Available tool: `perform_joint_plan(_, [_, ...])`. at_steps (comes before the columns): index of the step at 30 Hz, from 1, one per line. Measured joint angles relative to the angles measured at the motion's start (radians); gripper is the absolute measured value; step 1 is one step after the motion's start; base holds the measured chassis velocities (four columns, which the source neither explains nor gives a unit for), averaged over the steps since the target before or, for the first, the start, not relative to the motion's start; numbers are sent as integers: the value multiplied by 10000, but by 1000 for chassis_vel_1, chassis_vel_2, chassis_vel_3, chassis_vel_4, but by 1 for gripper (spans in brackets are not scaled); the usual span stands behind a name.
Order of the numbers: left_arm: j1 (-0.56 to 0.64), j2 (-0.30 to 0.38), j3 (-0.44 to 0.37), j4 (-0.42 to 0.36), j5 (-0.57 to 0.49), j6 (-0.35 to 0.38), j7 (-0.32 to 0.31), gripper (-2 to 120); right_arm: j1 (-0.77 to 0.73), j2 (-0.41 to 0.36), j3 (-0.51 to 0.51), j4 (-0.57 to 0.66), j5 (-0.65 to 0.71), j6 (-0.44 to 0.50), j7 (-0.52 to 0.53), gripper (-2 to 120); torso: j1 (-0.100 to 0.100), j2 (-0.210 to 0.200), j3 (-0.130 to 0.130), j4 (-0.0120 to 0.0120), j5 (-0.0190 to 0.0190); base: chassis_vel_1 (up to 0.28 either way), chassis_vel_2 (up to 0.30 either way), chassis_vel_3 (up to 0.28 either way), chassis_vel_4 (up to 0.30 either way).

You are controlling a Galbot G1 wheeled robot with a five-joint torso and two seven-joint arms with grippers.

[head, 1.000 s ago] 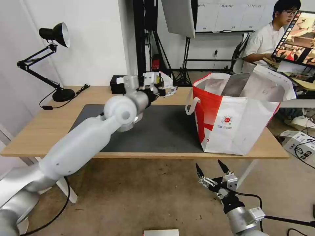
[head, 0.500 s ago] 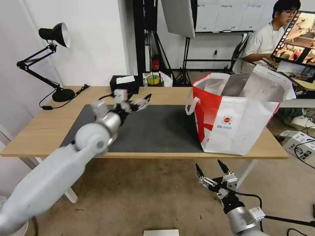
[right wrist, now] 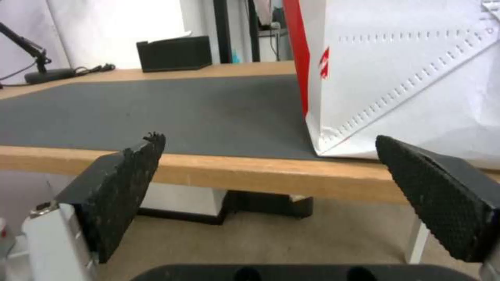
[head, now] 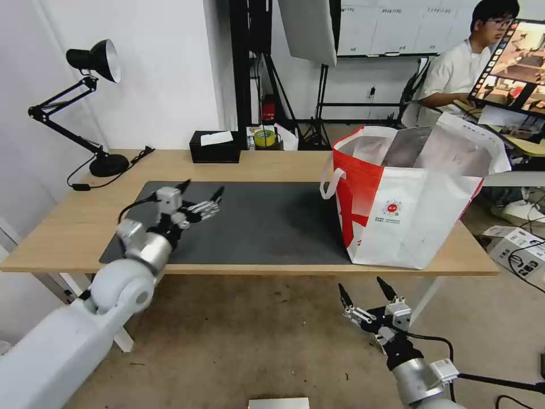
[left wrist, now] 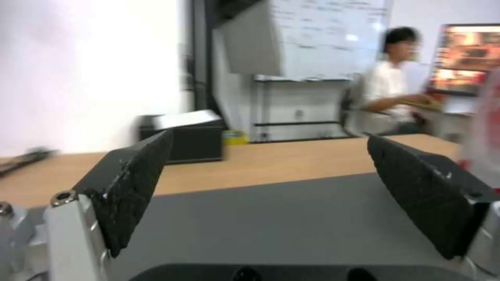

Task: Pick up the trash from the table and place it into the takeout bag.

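The takeout bag [head: 409,199], white with a red side panel and foil lining, stands open on the right end of the table [head: 74,221]. The trash is out of view; the dark grey mat [head: 272,221] lies bare. My left gripper [head: 202,192] hovers open and empty over the mat's near-left part; in the left wrist view its open gripper [left wrist: 268,156] faces across the mat [left wrist: 271,218]. My right gripper [head: 363,291] hangs open and empty below the table's front edge, and in the right wrist view this gripper [right wrist: 271,156] faces the bag [right wrist: 406,70].
A black tissue box [head: 214,147] sits at the table's far edge. A black desk lamp [head: 91,96] stands at the far left corner with its cable on the wood. A cardboard box [head: 519,250] lies on the floor at the right.
My left arm has pulled back from high near the tissue box and come down to the mat's near-left part, gripper still open. The right arm has not moved.
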Motion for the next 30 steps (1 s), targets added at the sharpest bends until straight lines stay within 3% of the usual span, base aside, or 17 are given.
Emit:
perform_joint_plan(1, [610, -171, -523, -49, 240, -118, -8, 100, 0, 0, 0, 0, 0, 0, 0, 100, 0, 0, 0, 1, 0, 0, 0, 0, 0])
perform_joint_plan(2, [610, -171, -523, -49, 240, -118, -8, 100, 0, 0, 0, 0, 0, 0, 0, 100, 0, 0, 0, 1, 0, 0, 0, 0, 0])
perform_joint_plan(5, [2528, -851, -1956, -71, 1070, -669, -33, 100, 0, 0, 0, 0, 0, 0, 0, 100, 0, 0, 0, 2, 2, 0, 0, 0, 0])
perform_joint_plan(9, [3671, -1462, -2570, -165, 1446, -962, 97, 100, 0, 0, 0, 0, 0, 0, 0, 100, -1, 0, 0, 2, 2, 0, 0, 0, 0])
perform_joint_plan(19, [5084, -2593, -3044, -173, 1880, -1543, 957, 100, 0, 0, 0, 0, 0, 0, 0, 100, -1, 0, 0, 0, 3, 0, 0, 0, 0])
perform_joint_plan(30, [5499, -2855, -3060, -172, 2002, -1825, 1173, 100, 0, 0, 0, 0, 0, 0, 0, 100, 0, 0, 0, 0, 3, 0, 0, 0, 0])
